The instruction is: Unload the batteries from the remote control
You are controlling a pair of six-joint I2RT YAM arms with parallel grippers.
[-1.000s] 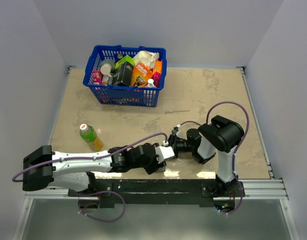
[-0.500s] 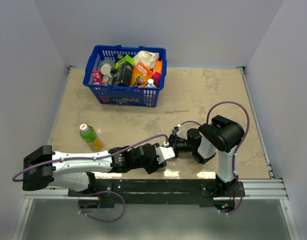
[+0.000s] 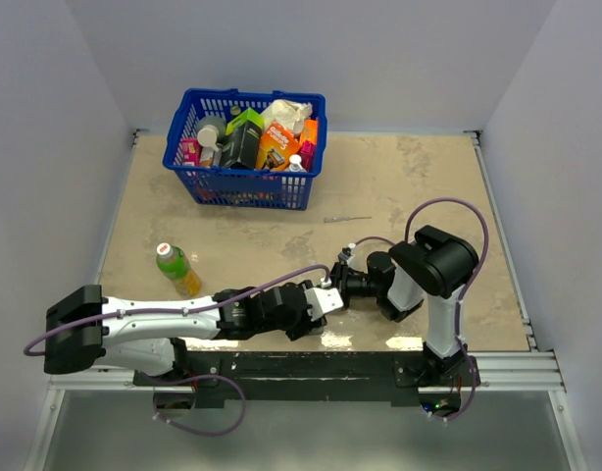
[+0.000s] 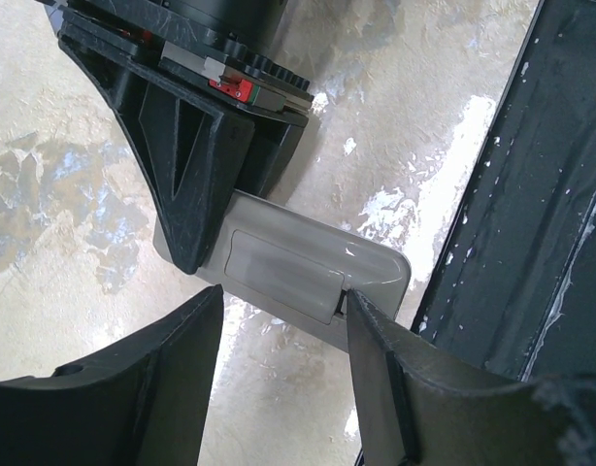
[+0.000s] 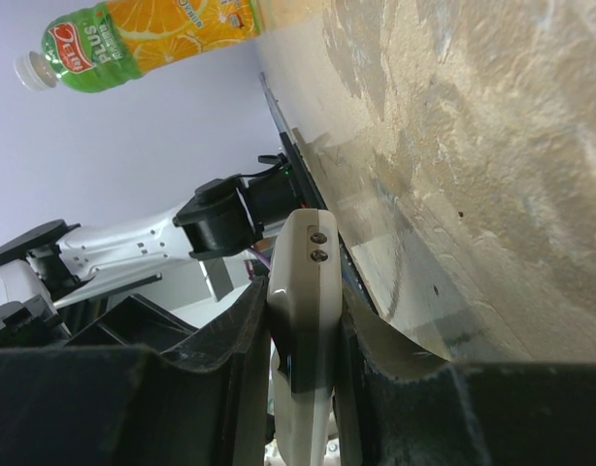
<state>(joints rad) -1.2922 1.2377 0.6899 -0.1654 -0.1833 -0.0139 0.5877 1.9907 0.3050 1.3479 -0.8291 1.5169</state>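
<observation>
Right claw (image 5: pixel 300 301) clamped on remote control (image 4: pixel 376 277), by tabletop (image 3: pixel 379 177) near edge, middle. Left claw (image 4: pixel 279 325) open, fingertips flanking remote control's free end.

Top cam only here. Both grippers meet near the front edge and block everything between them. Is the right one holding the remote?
Observer: Yes. The right wrist view shows the right gripper shut on the slim light-grey rectangular remote control, clamping its front and back faces.
Operator: Back opened yet?
Observer: No. The left wrist view shows the small grey rectangular cover still seated in the remote's back.
Operator: And the other arm?
Observer: The left gripper is open over that cover, one fingertip at its end edge.
</observation>
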